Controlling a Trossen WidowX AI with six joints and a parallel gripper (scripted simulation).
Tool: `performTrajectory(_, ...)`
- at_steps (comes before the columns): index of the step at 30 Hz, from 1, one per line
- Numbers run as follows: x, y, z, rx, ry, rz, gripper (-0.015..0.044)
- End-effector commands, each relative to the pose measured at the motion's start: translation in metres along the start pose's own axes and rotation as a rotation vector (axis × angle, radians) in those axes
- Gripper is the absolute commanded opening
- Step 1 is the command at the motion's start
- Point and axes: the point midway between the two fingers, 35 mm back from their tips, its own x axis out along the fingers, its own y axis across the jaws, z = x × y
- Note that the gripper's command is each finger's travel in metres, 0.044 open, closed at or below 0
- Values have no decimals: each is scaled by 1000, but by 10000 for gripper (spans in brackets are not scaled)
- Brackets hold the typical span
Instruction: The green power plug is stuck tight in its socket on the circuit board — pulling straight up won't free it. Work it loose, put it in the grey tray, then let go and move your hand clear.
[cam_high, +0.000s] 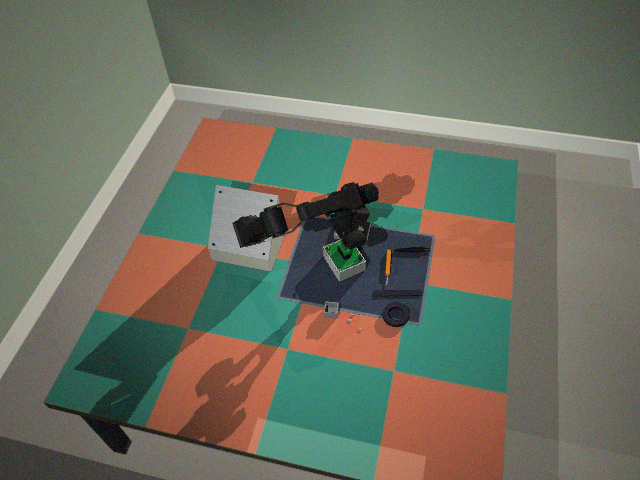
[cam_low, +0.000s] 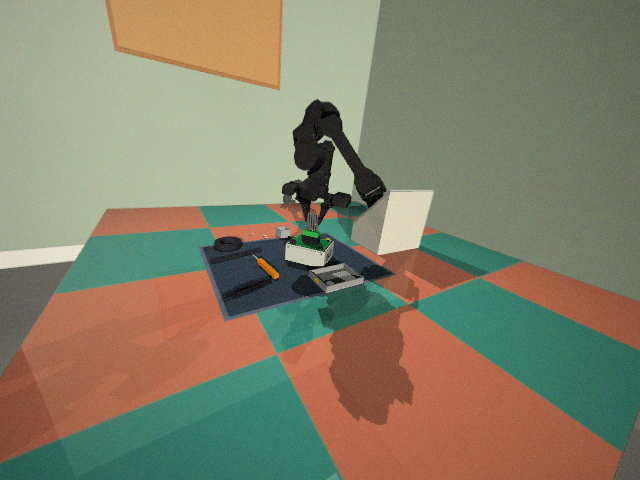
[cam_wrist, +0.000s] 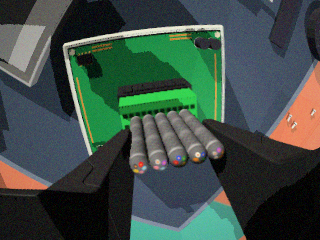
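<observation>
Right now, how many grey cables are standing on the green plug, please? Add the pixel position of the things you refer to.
5. All rise from the green power plug (cam_low: 311, 234) (cam_wrist: 157, 100), side by side in one row, between the gripper's (cam_wrist: 167, 131) fingers.
</observation>
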Motion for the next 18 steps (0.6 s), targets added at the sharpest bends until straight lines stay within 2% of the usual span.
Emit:
performTrajectory(1,-13,10,0,-19,-21,-82,0)
performTrajectory(5,-14,7,0,-19,-21,-54,0)
performTrajectory(14,-16,-12,1,-21,-18,172,0)
performTrajectory(18,-16,-14,1,-21,-17,186,0)
